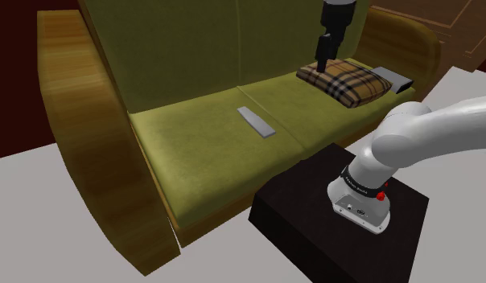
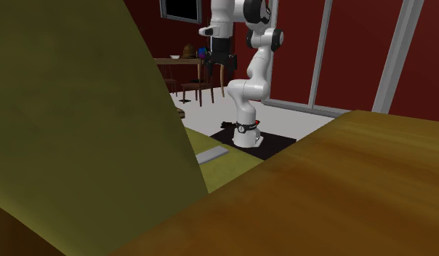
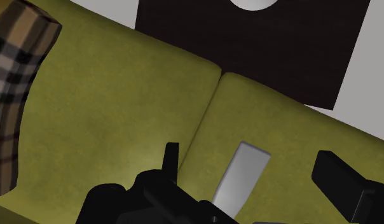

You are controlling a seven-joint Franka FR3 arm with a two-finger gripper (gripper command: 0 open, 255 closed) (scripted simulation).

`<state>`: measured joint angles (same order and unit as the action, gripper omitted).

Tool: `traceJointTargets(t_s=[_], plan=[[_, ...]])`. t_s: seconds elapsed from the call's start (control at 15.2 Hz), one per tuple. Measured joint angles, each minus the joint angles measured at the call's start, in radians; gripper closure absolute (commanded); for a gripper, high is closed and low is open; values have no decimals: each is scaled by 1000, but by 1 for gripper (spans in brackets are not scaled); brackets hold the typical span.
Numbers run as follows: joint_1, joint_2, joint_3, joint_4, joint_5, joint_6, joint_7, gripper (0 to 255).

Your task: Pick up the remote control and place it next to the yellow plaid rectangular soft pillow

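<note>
Looking left to right, you get:
remote (image 1: 257,122): grey, flat on the sofa (image 1: 177,145) seat, just beside the cushion seam
gripper (image 1: 323,64): jaws spread, holding nothing, raised over the seat
pillow (image 1: 350,83): tan plaid, well apart from remote

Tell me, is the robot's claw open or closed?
Open. In the wrist view the gripper's black fingers stand apart, gripping nothing; the grey remote control lies on the sofa.

The remote (image 1: 257,122) lies on the sofa (image 1: 185,153) seat, just beside the seam between its two cushions. In the shoulder view the pillow (image 1: 344,82) sits at two o'clock from it (a small flat object (image 1: 393,78) just beside it), the stand (image 1: 294,225) at five o'clock.
</note>
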<state>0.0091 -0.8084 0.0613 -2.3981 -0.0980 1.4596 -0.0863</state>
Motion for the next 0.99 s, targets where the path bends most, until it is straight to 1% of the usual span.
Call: traceJointTargets(t_s=[0.13, 0.26, 0.59, 0.73, 0.99], plan=[[-1, 6, 1, -9, 4, 16, 8, 0], [-6, 25, 4, -46, 14, 77, 33, 0], [-14, 120, 29, -118, 54, 261, 122, 0], [-18, 164, 38, -153, 67, 349, 155, 0], [-26, 290, 59, -171, 89, 512, 222, 0]])
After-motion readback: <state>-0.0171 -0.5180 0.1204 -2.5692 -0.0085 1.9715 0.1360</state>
